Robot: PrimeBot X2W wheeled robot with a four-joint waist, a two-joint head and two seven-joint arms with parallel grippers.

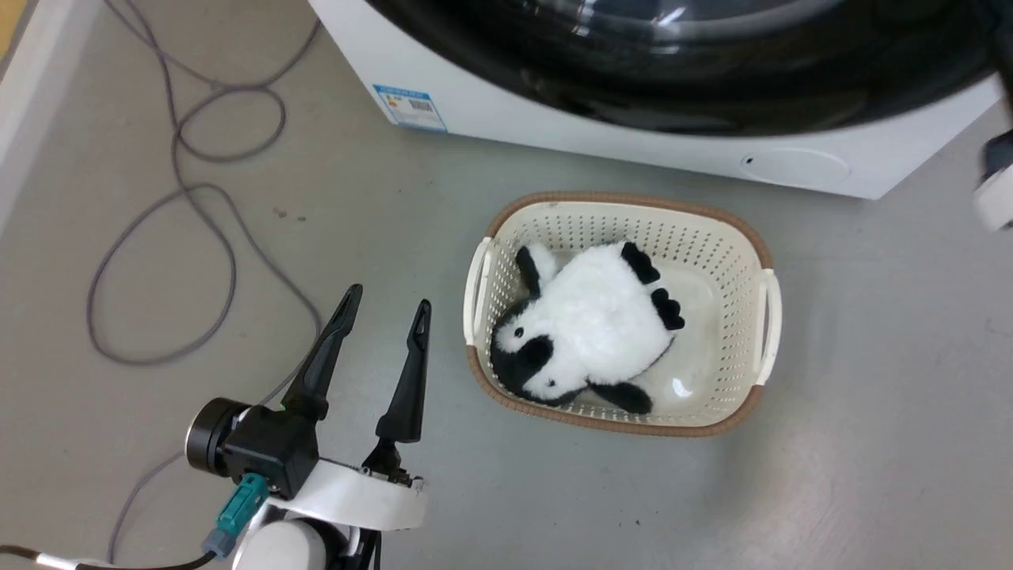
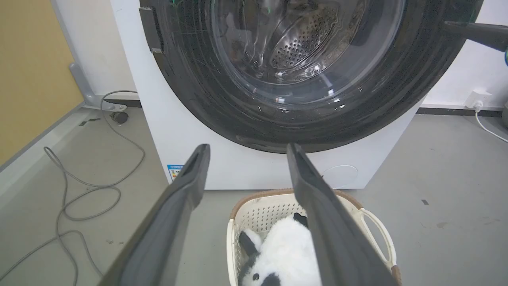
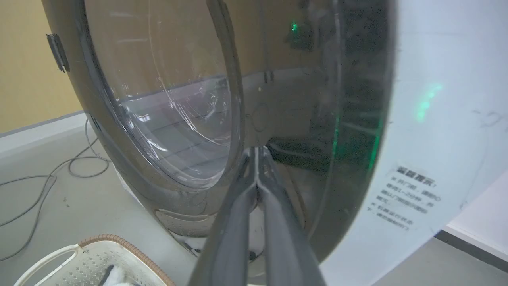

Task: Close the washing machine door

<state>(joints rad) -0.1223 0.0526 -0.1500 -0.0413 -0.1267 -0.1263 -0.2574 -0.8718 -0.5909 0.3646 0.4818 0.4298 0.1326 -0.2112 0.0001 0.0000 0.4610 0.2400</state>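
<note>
Your right gripper [image 3: 257, 157] has its two fingers pressed tight together, holding nothing, tips right up at the black ring of the washing machine door [image 2: 309, 127], on the side far from the hinge [image 2: 152, 29]. The door looks almost flat on the white washing machine [image 2: 206, 163]. Your left gripper [image 1: 388, 299] is spread wide, low by the laundry basket [image 1: 633, 202], well back

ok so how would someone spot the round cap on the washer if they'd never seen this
Find the white washing machine with the black door. Low on its front, under the door and behind the cream basket, toward the head view's right, sits the round cap. It is a white circle flush with the panel, unlike the blue label at the opposite corner.
</note>
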